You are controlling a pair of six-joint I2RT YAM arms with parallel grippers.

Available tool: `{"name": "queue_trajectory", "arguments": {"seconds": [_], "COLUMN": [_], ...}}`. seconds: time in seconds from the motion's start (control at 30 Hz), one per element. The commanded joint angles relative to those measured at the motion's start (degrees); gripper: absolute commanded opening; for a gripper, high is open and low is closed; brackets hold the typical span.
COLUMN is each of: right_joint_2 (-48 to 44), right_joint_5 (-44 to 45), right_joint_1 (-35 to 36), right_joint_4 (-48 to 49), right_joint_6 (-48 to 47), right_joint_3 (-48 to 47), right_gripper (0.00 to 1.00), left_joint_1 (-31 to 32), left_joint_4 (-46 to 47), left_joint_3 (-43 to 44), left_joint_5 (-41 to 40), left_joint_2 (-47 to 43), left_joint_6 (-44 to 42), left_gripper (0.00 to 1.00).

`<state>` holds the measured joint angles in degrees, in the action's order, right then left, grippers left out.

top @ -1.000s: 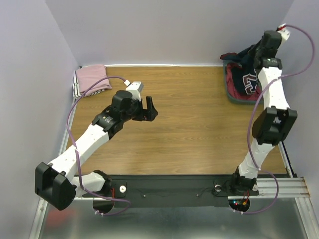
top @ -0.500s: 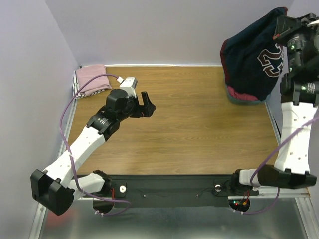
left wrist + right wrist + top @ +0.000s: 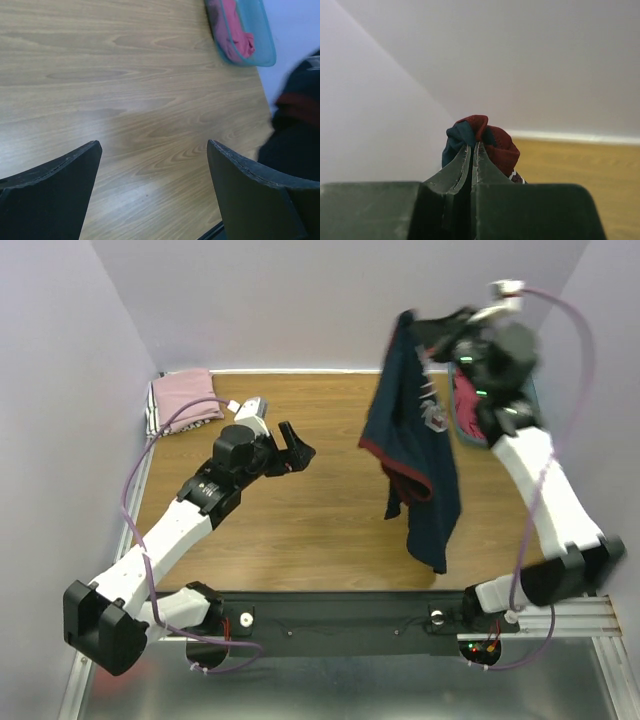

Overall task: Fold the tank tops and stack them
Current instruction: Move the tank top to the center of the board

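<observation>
A navy tank top (image 3: 410, 440) with maroon trim hangs in the air over the right half of the table. My right gripper (image 3: 418, 328) is shut on a bunched edge of it. In the right wrist view the jaws (image 3: 474, 145) pinch a knot of navy and maroon cloth (image 3: 487, 131). My left gripper (image 3: 296, 450) hovers open over the left middle of the table, nothing between its fingers (image 3: 60, 185). The hanging tank top's hem shows at the right edge of the left wrist view (image 3: 299, 135). A folded pink tank top (image 3: 183, 400) lies at the far left corner.
A teal bin (image 3: 266, 46) stands at the far right with pink and red cloth (image 3: 234, 36) in it. In the top view the bin (image 3: 470, 430) is mostly hidden behind my right arm. Walls close in the table at the back and both sides.
My right arm has lifted the navy tank top out of the bin and swung it left, so it now hangs over the table. The left gripper has barely shifted.
</observation>
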<state>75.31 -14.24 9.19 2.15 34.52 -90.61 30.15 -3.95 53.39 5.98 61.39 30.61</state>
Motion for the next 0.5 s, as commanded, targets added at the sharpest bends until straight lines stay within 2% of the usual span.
{"name": "queue_trajectory", "arguments": {"seconds": [0.0, 0.07, 0.1, 0.2, 0.3, 0.37, 0.43, 0.47], "right_joint_2": [14.74, 20.64, 26.32, 29.72, 26.74, 21.30, 16.38, 10.79], "right_joint_5": [8.18, 8.88, 10.01, 10.90, 13.79, 19.58, 23.71, 24.78], "right_joint_1": [9.52, 9.88, 9.88, 9.88, 9.88, 9.88, 9.88, 9.88], "right_joint_4": [2.59, 2.07, -0.46, -4.43, -4.87, -8.12, -10.31, -10.59], "right_joint_6": [-3.15, -2.44, -2.62, -3.14, -3.23, -3.50, -2.80, -1.75], "right_joint_3": [1.75, -1.31, -2.98, -5.72, -0.73, 2.44, 10.60, 14.37], "right_gripper": [0.01, 0.26, 0.48, 0.73, 0.79, 0.79, 0.79, 0.79], "left_joint_1": [-0.27, -0.36, -0.36, -0.36, -0.27, -0.09, 0.95, 1.74], "left_joint_4": [3.59, 3.59, 3.59, 6.58, 7.63, 8.51, 9.30, 11.13], "left_joint_3": [-3.98, -6.97, -8.20, -13.29, -17.52, -20.49, -22.35, -24.36], "left_joint_5": [-1.50, -4.39, -5.00, -5.54, -5.54, -5.54, -5.54, -5.45], "left_joint_2": [-0.56, -1.44, -2.23, -3.63, -4.34, -4.43, -4.08, -3.73], "left_joint_6": [4.89, 7.79, 8.75, 12.26, 13.77, 14.74, 15.96, 16.15], "left_gripper": [0.99, 0.99, 0.99, 0.99, 0.98, 0.93, 0.87, 0.85]}}
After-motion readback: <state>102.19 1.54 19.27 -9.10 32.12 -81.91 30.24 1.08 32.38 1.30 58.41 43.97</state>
